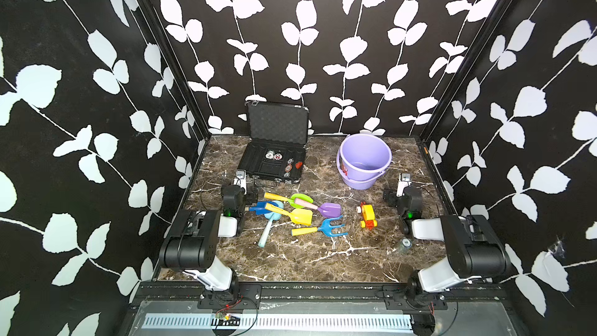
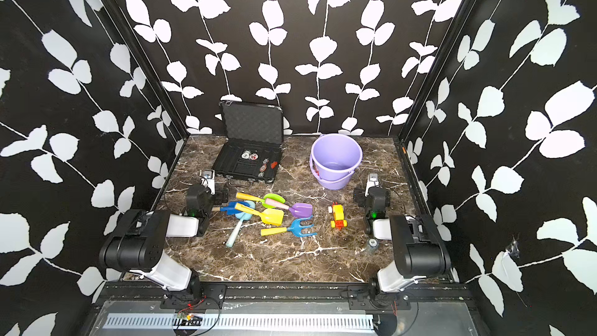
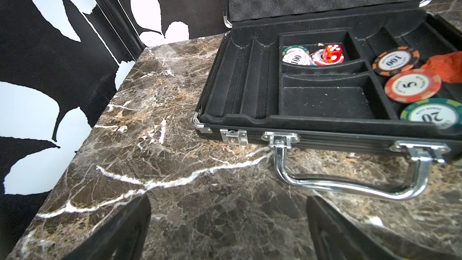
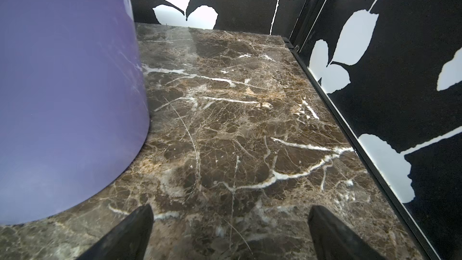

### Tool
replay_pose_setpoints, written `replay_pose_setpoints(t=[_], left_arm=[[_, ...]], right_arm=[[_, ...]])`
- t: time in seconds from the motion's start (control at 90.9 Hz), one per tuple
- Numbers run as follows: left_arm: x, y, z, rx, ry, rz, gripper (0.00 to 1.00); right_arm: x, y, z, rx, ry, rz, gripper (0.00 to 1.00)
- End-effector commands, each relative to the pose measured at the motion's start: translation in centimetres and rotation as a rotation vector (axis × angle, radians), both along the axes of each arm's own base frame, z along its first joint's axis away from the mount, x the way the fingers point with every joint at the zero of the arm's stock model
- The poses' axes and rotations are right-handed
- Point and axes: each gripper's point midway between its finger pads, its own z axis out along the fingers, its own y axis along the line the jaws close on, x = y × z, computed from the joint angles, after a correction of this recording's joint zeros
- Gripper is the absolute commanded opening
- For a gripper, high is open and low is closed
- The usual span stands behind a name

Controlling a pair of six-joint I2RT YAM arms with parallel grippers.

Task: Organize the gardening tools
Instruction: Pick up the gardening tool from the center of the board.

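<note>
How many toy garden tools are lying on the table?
6, all heaped mid-table: green shovel at the back, purple shovel beside it, yellow shovel central, blue fork in front, blue shovel and light-blue shovel nearest the left arm. Another could hide underneath.

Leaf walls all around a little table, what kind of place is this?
Probably a robot practice booth, not a garden. A left arm and a right arm are mounted at the table's front, leaf-print walls box it in, and toy tools lie near a bucket.
</note>
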Motion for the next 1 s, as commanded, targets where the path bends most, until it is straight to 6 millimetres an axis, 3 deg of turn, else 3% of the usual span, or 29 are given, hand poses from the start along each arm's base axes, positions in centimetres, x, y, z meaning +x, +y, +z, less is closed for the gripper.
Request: replay_pose_setpoints(t=[0.0, 0.99], left_arm=[[0.34, 0.04, 1.12, -0.010, -0.035, 0.006, 0.99], [0.35, -0.16, 1.11, -0.012, -0.033, -0.006, 0.99]], right_arm=[[0.53, -0.03, 1.43, 0.002, -0.048, -0.005, 0.99], [0.52, -0.03, 1.41, 0.002, -0.048, -0.004, 0.99]])
